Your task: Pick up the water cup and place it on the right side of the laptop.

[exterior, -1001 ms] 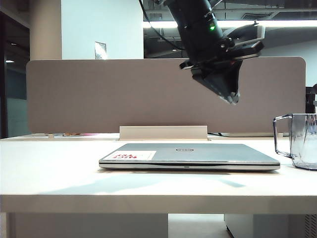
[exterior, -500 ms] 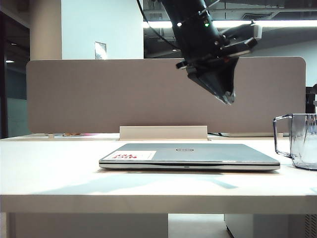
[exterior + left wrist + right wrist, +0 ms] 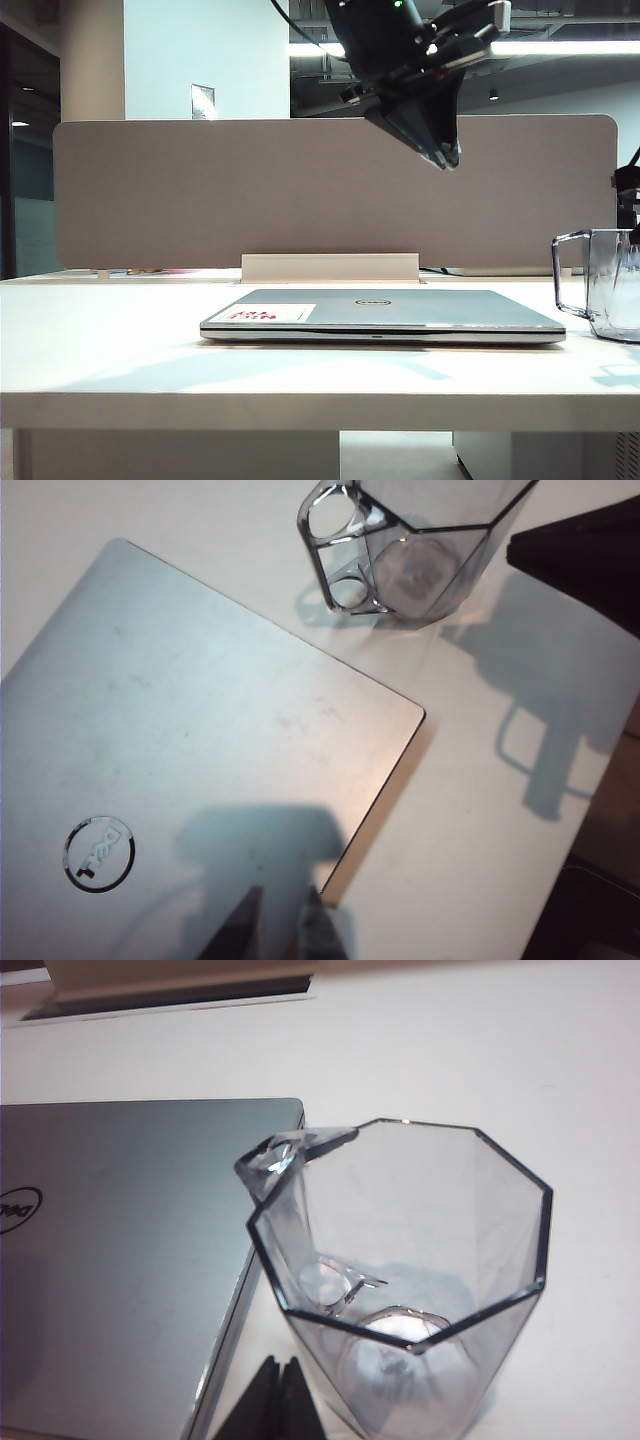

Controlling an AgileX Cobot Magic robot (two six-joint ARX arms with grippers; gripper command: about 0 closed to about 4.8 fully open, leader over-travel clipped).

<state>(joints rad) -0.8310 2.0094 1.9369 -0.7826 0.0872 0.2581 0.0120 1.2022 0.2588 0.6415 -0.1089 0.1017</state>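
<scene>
The water cup, a clear faceted glass mug, stands upright on the table just right of the closed silver laptop, its handle toward the laptop. My left gripper hangs high above the laptop's right half, pointing down. In the left wrist view its jaws stand a little apart with nothing between them, over the laptop near its corner, far from the cup. My right gripper is shut and empty, low beside the cup, on the side toward the table's front edge.
A grey partition closes off the back of the white table, with a pale cable box behind the laptop. A dark part of the right arm shows at the right edge above the cup.
My left gripper has risen and drifted a little left above the laptop. A new shadow has come onto the table at the right near the cup. Cup and laptop have not moved.
</scene>
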